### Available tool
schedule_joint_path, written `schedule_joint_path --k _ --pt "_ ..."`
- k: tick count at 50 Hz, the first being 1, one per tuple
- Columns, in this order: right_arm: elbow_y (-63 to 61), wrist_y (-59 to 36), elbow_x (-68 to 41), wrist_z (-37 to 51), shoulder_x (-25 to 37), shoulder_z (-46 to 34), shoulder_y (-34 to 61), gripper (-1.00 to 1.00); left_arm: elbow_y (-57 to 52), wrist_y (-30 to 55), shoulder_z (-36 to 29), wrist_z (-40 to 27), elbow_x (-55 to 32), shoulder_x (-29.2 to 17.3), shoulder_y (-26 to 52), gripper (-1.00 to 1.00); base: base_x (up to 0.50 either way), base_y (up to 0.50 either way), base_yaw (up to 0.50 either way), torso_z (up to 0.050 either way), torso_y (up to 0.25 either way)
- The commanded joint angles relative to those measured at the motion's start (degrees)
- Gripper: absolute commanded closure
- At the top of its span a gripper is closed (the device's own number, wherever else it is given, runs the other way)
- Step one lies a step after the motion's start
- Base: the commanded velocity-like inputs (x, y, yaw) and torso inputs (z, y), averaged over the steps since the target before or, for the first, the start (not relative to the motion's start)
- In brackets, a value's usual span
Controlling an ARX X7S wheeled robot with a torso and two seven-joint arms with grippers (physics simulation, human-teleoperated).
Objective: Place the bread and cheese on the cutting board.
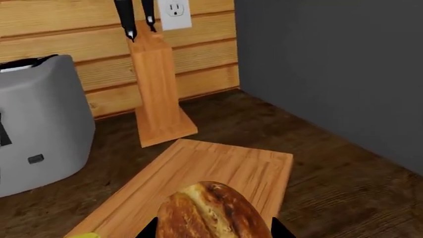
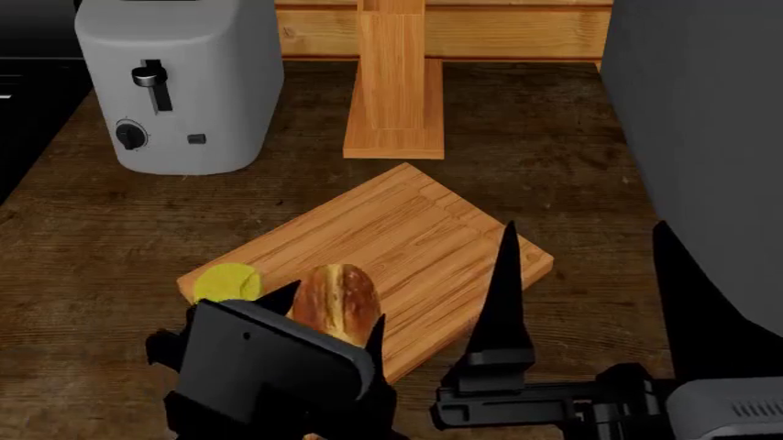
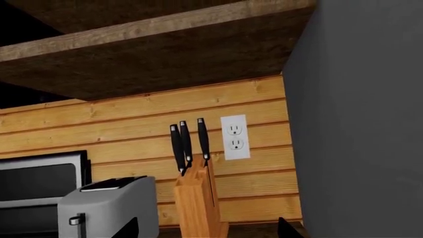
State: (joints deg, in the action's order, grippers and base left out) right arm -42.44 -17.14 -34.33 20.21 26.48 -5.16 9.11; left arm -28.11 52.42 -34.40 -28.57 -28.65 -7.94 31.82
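A dark wooden surface point(image 2: 98, 229) is bounded by a plank wall point(image 3: 132, 124) behind and a large grey panel point(image 1: 330, 64) to the right. On it are seen a grey toaster point(image 2: 178, 82), a knife block point(image 2: 394, 87) and the cutting board point(image 2: 404, 229). The bread point(image 2: 336, 298) is gripped over the board's near end by the left pincer point(image 2: 328, 316), and the cheese point(image 2: 227, 282) rests on the board's left corner. The right pincer point(image 2: 501, 302) is raised beside the board; whether it is open cannot be told. An outlet point(image 3: 233, 137) is shown by both wrist views, and an overhead shelf point(image 3: 152, 54) only by the right wrist view.
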Motion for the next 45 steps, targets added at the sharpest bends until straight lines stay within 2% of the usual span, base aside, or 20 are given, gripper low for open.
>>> schedule_joint_path --k 1,11,21,29,45 --pt "-0.12 0.05 1.72 -1.18 -0.82 1.15 -0.09 -1.0 8.52 -2.34 1.1 0.84 1.43 3.31 3.35 1.0 0.0 0.0 0.0 0.0 0.0" --pt "-0.09 1.3 1.65 -1.35 -0.65 1.86 -1.02 -1.0 15.96 -5.66 0.39 1.44 2.01 4.0 4.48 1.0 0.0 0.0 0.0 0.0 0.0" --pt "0.36 1.52 1.85 -1.5 -0.68 1.35 -0.88 -1.0 18.94 -7.04 -0.14 1.29 1.42 4.09 5.14 1.0 0.0 0.0 0.0 0.0 0.0" --pt "0.65 1.64 1.91 -1.52 -0.69 1.06 -0.81 -1.0 23.56 -10.46 -0.74 1.83 1.5 3.96 3.61 1.0 0.0 0.0 0.0 0.0 0.0" --pt "0.76 1.64 1.94 -1.27 -0.52 0.75 -0.58 -1.0 26.39 -12.45 -1.15 1.43 0.56 3.2 2.58 1.0 0.0 0.0 0.0 0.0 0.0"
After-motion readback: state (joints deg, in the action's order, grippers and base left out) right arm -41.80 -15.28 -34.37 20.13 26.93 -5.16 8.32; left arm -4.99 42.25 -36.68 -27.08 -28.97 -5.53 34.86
